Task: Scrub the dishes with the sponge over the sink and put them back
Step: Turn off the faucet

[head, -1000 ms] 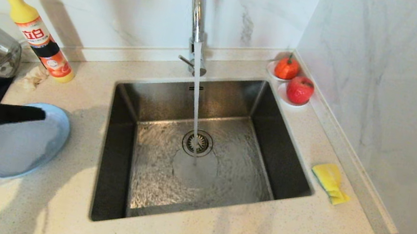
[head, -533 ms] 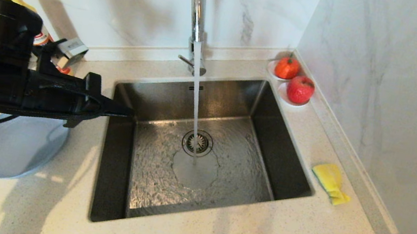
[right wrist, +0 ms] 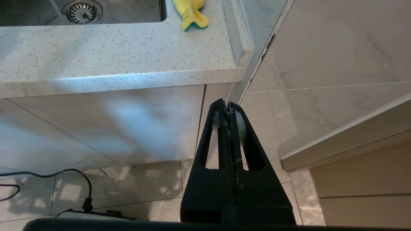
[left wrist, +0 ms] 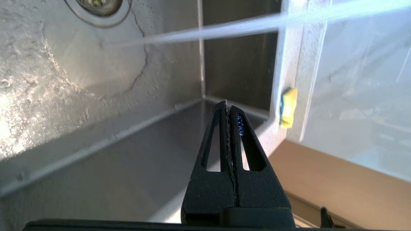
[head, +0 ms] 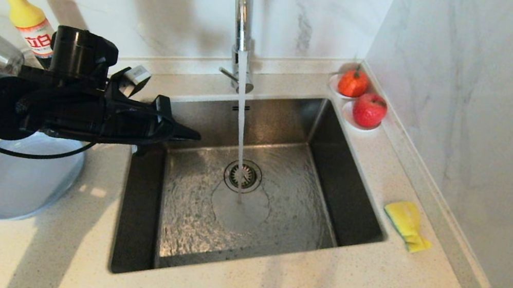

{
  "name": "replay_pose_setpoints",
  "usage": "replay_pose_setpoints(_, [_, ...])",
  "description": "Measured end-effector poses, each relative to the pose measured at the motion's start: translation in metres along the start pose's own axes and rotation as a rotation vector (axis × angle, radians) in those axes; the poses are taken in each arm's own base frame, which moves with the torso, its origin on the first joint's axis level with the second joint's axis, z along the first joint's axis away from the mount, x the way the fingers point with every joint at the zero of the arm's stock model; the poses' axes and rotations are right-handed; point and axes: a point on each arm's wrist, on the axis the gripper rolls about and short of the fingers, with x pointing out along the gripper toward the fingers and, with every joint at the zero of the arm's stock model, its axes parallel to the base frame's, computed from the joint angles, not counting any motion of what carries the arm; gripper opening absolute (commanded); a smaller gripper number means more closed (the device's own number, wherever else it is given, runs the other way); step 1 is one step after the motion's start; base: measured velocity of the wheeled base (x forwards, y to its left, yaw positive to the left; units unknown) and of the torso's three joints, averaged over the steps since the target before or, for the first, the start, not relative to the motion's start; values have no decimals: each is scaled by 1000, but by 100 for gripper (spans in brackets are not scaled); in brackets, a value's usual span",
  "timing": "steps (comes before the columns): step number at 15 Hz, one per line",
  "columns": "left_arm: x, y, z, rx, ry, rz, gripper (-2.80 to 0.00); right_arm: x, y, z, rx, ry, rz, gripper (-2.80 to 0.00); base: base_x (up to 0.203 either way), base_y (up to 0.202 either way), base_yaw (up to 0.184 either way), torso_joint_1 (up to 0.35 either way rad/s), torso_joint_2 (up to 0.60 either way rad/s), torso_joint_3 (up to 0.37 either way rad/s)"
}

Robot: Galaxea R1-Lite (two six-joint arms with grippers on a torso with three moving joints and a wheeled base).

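Progress: nothing scrubbed yet | left gripper (head: 193,133) clenched empty above sink (head: 145,188) left edge | right gripper (right wrist: 228,104) clenched, parked above counter height | sponge (head: 407,224) untouched right of sink | grey-blue plate (head: 15,182) on counter left

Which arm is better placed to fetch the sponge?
Right, probably. The sponge lies on the counter right of the sink. The left gripper, shut and empty, is over the sink's left edge. The right gripper, shut, hangs above counter height near that corner.
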Motion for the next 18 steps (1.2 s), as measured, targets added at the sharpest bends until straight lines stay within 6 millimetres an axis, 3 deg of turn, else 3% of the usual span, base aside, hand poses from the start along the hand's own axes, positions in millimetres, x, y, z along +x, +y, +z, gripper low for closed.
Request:
replay_pose_setpoints(6, [13,-10,28,-54,-124,-99,-280,0,0,0,0,0,0,-280,0,0,0,0,0,0])
replay_pose_setpoints(18, [37,-9,55,-51,-217,-99,-280,0,0,0,0,-1,0,-280,0,0,0,0,0,0])
